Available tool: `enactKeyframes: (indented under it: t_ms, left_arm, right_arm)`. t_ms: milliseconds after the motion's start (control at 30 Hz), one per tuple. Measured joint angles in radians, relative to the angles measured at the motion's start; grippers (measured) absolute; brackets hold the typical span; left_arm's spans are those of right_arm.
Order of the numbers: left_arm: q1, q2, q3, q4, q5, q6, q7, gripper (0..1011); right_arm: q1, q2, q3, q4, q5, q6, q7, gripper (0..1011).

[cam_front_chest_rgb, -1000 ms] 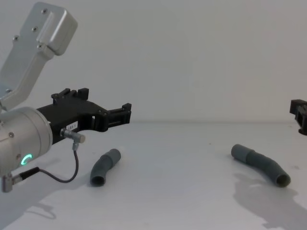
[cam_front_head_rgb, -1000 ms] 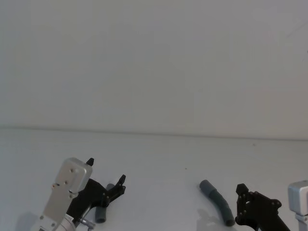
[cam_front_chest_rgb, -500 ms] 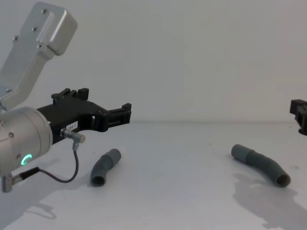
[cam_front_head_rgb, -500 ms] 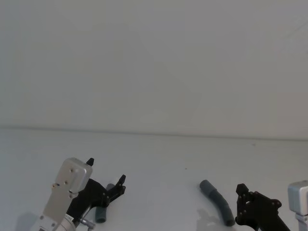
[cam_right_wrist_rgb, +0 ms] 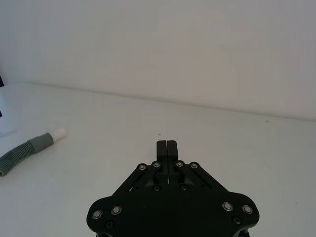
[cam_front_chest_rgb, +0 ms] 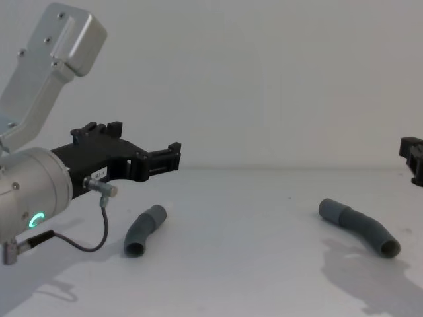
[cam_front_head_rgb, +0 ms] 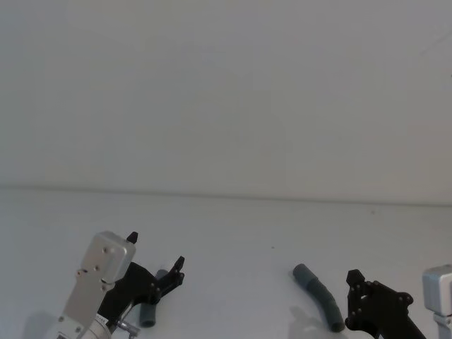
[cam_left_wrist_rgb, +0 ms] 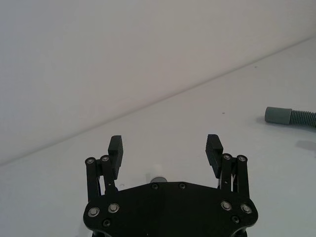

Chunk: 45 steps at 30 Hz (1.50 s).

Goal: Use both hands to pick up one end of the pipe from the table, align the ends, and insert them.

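The left claw (cam_left_wrist_rgb: 164, 145) hangs spread wide above the left pipe piece (cam_front_chest_rgb: 144, 230), lying at the desk's (cam_front_chest_rgb: 251, 277) seven o'clock, probably to straddle it. The right claw (cam_right_wrist_rgb: 168, 144), clenched on nothing, sits near the right piece (cam_front_chest_rgb: 360, 226) at five o'clock.

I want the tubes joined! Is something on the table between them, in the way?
Nothing visible lies between the left pipe piece and the right pipe piece on the table. The left gripper hangs open above the left piece; the right gripper, shut, is beside the right one.
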Motion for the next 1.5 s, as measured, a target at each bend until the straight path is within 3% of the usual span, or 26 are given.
enactKeyframes:
  t_ms: [567,767,1200,1500]
  left_arm:
    - [0.001,-0.001,-0.001,0.0,0.0,0.001,0.0,1001]
    - [0.007,-0.007,-0.011,-0.009,-0.011,0.033,0.004,1001]
    - [0.031,-0.04,-0.054,-0.046,-0.076,0.191,0.034,1001]
    - [0.02,-0.062,-0.08,-0.059,-0.123,0.345,0.048,1001]
  right_arm:
    - [0.0,0.0,0.0,0.0,0.0,0.0,0.0,0]
    - [0.0,0.0,0.0,0.0,0.0,0.0,0.0,0]
    - [0.0,0.0,0.0,0.0,0.0,0.0,0.0,0]
    - [0.0,0.0,0.0,0.0,0.0,0.0,0.0,0]
